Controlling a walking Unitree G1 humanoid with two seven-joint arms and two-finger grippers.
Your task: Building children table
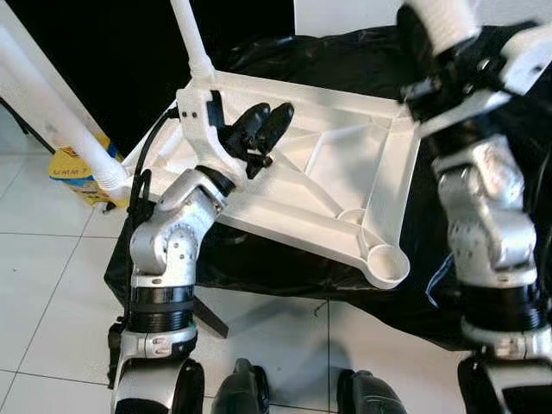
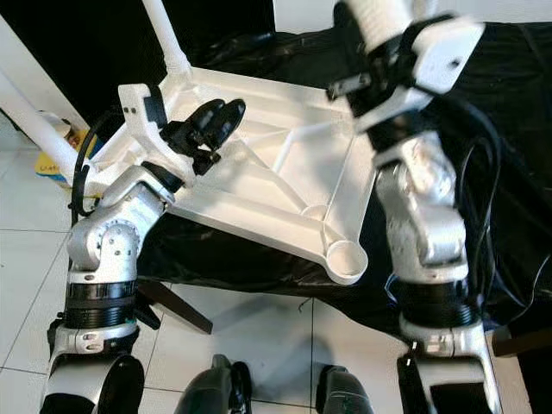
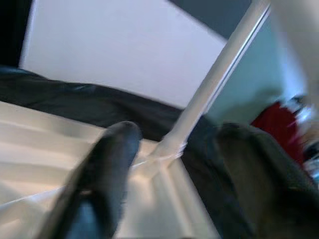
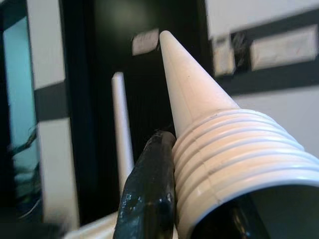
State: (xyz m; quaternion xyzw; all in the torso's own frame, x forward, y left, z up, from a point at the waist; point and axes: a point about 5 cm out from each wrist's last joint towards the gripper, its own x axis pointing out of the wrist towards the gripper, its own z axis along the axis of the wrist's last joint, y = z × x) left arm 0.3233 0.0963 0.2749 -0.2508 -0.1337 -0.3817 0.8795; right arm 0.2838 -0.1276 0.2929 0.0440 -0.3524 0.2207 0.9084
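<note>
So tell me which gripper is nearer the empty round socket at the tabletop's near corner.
Left, though the difference is small. The left gripper hovers open above the upturned tabletop, inward from the socket. The right gripper, holding a threaded table leg, is raised over the far edge.

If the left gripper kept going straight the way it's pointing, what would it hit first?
Probably the white table leg standing in its corner socket; it lies between the left gripper fingers' line, above the upturned tabletop. Depth is unclear.
</note>
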